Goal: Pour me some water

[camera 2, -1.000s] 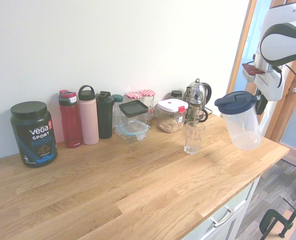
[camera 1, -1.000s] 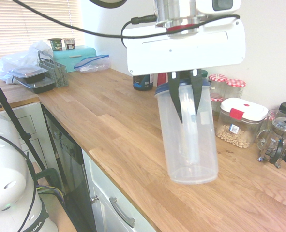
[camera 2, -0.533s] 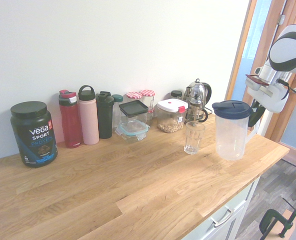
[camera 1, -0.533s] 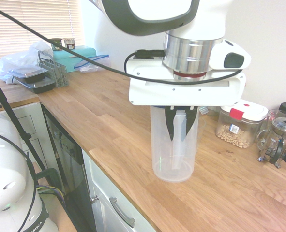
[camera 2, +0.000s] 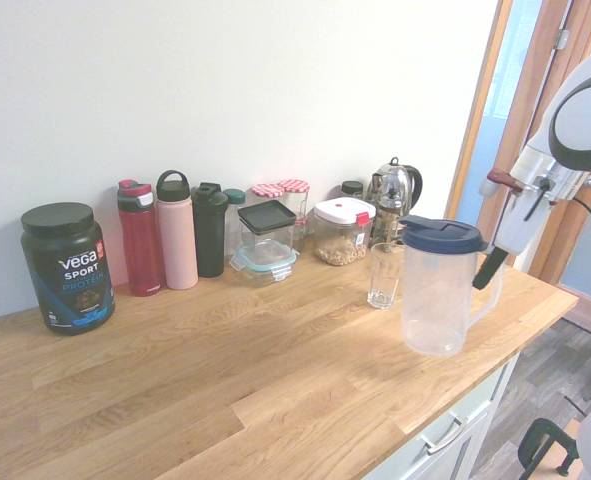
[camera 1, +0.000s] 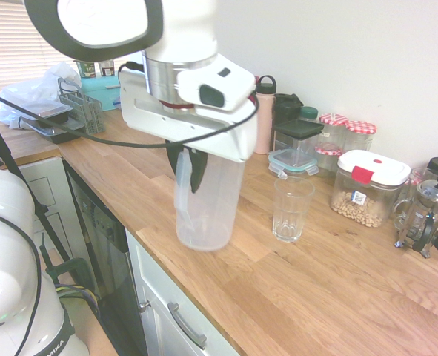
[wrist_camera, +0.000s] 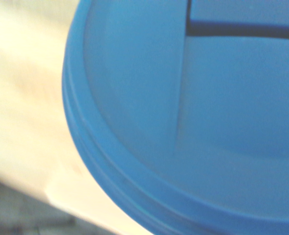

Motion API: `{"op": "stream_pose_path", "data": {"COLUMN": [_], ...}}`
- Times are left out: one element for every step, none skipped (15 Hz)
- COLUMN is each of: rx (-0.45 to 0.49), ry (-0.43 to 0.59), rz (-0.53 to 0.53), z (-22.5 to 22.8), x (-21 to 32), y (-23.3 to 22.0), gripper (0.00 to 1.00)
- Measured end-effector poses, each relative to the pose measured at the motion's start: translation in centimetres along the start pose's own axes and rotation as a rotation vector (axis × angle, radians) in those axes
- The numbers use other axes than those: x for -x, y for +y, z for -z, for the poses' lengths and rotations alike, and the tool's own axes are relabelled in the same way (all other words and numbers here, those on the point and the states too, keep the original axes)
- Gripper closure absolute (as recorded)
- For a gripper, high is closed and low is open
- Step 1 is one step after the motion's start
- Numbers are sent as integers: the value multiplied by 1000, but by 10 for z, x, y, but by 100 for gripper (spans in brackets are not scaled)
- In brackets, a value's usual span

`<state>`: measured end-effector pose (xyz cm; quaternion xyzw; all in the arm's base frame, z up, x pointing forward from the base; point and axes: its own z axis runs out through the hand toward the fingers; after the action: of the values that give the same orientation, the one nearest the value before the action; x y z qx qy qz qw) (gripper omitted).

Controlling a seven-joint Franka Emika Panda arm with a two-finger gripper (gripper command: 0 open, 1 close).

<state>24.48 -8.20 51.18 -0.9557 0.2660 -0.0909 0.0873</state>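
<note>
Your robot arm (camera 1: 181, 44) comes down from above, and in the second exterior view it leans in from the right side. Your gripper (camera 1: 188, 169) points down and is closed on the handle (camera 2: 487, 300) of the big clear pitcher (camera 1: 210, 200). The pitcher hangs below the white part of your arm, almost straight up. Its blue lid (camera 2: 442, 235) is on. The empty-looking glass (camera 1: 291, 209) stands upright on the wood counter (camera 1: 278, 297), near the pitcher.

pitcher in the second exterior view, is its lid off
No, the dark blue lid sits on top of the clear pitcher.
</note>
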Motion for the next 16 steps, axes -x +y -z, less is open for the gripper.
{"op": "stream_pose_path", "data": {"rx": [-1, -8, -19, -22, -27, -24, -19, -22, -33, -40, -49, -66, -81, -89, -94, -93], "ry": [31, 73, 118, 165, 212, 256, 277, 284, 287, 282, 273, 252, 218, 181, 147, 123], "rz": [-47, -95, -140, -183, -230, -264, -283, -293, -294, -293, -282, -256, -225, -192, -144, -91], "z": [-4, -6, -11, -20, -31, -42, -51, -58, -61, -64, -66, -70, -76, -83, -90, -96], "x": [8, 15, 22, 30, 38, 44, 50, 54, 55, 53, 53, 53, 56, 59, 61, 60], "y": [-26, -57, -89, -120, -147, -171, -194, -217, -237, -256, -271, -286, -299, -308, -314, -316], "gripper": [100, 100, 100, 100, 100, 100, 100, 100, 100, 100, 100, 100, 100, 100, 100, 100]}}
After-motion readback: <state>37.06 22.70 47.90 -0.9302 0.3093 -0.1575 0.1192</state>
